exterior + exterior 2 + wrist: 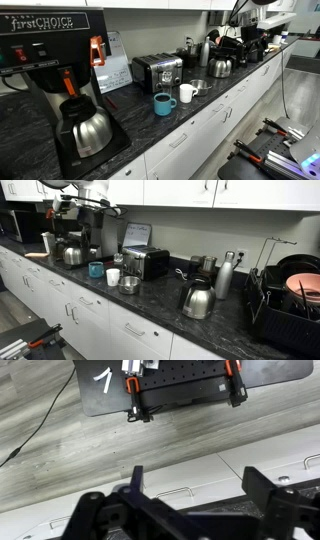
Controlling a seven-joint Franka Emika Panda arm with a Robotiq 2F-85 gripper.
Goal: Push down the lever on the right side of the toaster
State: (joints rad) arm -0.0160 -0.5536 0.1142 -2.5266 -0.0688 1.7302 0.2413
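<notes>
The toaster (157,70), with a black body and a chrome face, stands on the dark counter against the wall; it also shows in an exterior view (148,262). Its lever is too small to make out. The robot arm (250,25) is at the far end of the counter, well away from the toaster, and shows in an exterior view (85,195). In the wrist view my gripper (198,490) is open and empty. It faces down over the counter edge at white cabinet drawers and the wooden floor. The toaster is out of the wrist view.
A teal mug (162,103), a white mug (186,93) and a steel bowl (198,87) stand in front of the toaster. A steel kettle (220,66) stands beyond it. A tall black coffee machine (60,70) is nearby. A dish rack (290,300) stands at the counter's end.
</notes>
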